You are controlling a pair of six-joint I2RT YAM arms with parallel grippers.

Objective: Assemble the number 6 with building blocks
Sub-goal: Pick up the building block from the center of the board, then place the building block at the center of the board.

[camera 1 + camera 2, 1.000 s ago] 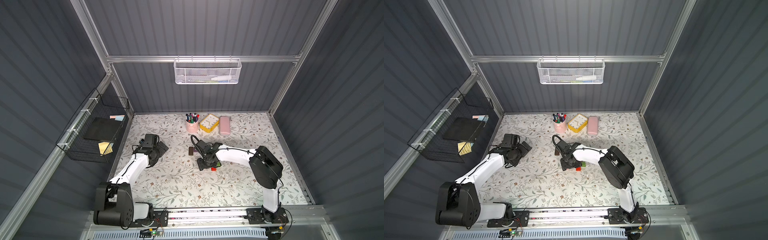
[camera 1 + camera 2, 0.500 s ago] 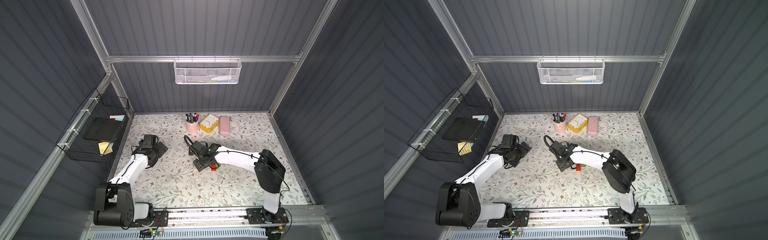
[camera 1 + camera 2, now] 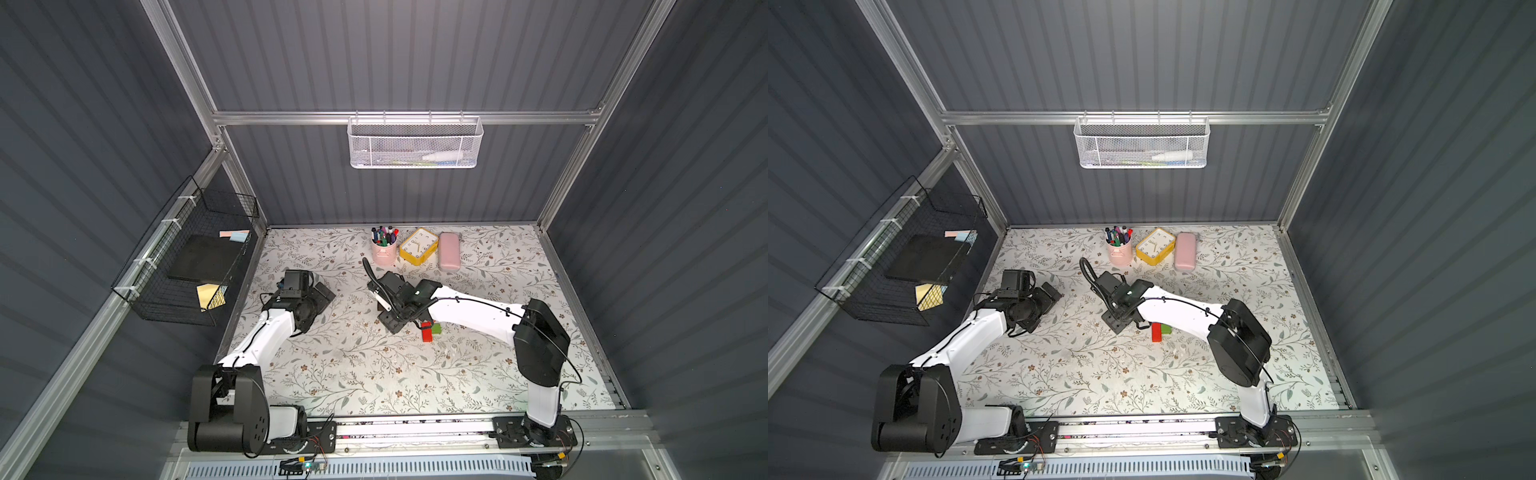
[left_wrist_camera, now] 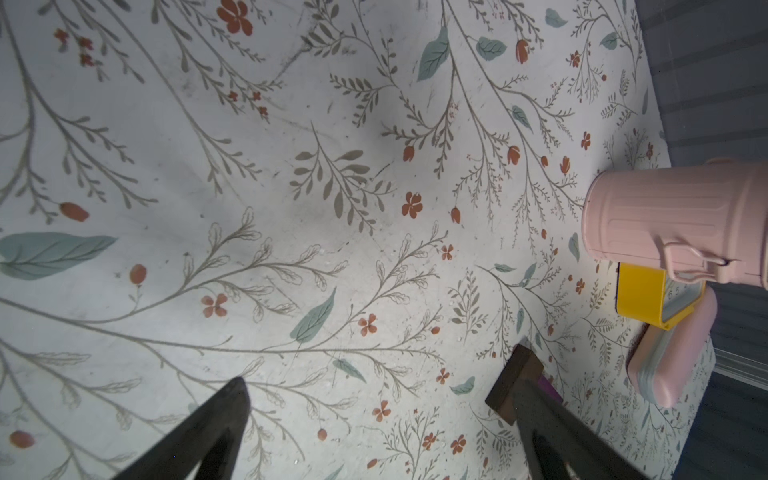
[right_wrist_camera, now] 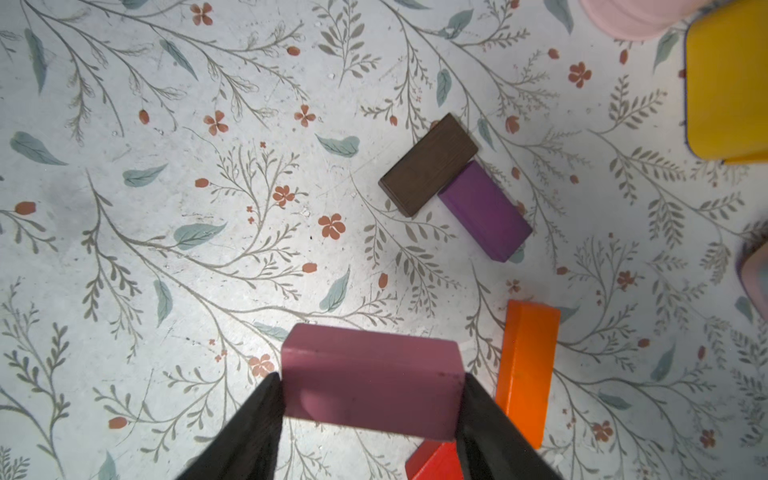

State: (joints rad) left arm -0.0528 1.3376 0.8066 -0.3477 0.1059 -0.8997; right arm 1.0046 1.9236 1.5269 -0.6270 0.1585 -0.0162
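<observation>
moved: right arm reached farther toward the left side | right gripper [image 5: 372, 380] clamps pink block [image 5: 370, 370] by its ends, beside orange bar [image 5: 528, 370] | left gripper [image 4: 380, 384] wide, empty | block likely light, rigid, slick: hold flat faces squarely

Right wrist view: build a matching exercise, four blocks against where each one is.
Column 1
1 pink block
2 brown block
3 orange block
4 red block

Column 2
A lies against the purple block
B mostly hidden behind a finger
C clamped in the right end effector
D longest bar, flat on the mat

Pairs: 1-C, 2-A, 3-D, 4-B
</observation>
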